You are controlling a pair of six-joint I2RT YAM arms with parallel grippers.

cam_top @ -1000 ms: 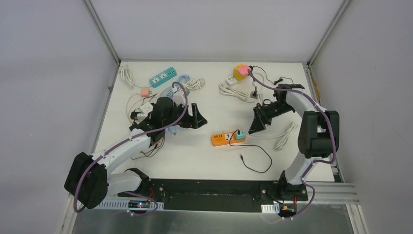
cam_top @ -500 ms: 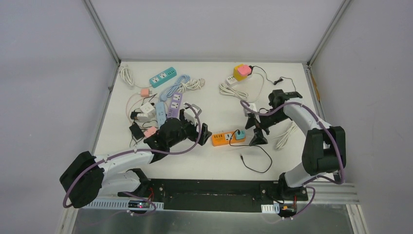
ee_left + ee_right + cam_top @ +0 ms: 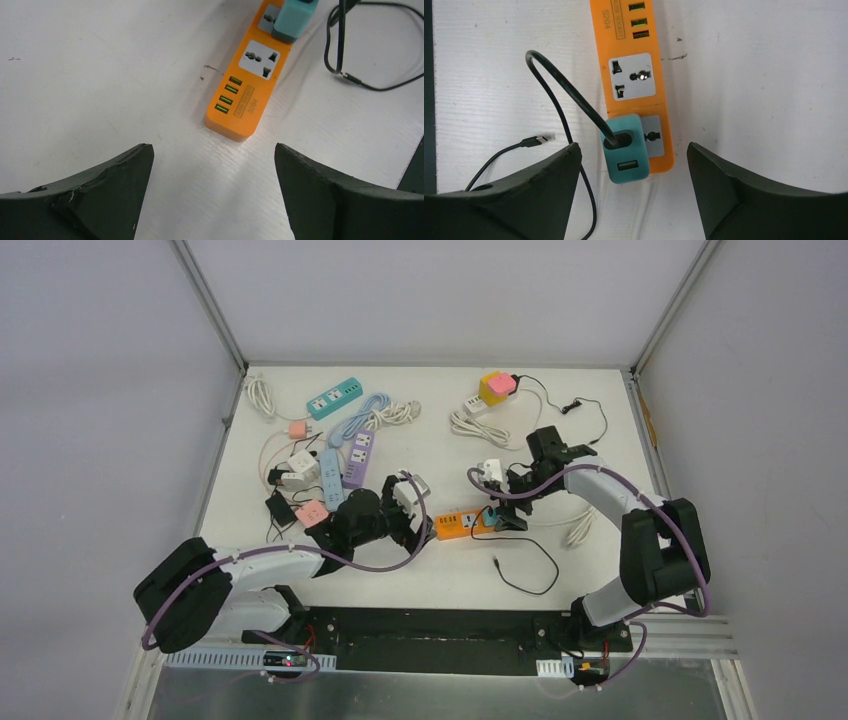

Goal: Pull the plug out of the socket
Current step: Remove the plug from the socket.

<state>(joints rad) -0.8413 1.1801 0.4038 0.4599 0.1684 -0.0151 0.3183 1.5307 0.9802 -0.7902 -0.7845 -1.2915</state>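
Top external: high, far, facing down over whole table (image 3: 440, 455). Left wrist: close, looking down on USB end of orange power strip (image 3: 250, 85). Right wrist: close, straight above teal plug (image 3: 626, 150). Shared by all three: strip, plug.

Left end effector (image 3: 211, 150), right end effector (image 3: 633, 146): jaws apart, seemingly low.

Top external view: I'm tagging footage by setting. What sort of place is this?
Likely a robotics lab test cell: a white table enclosed by grey panels on metal framing, a left arm and right arm bolted at its edge, power strips scattered about.
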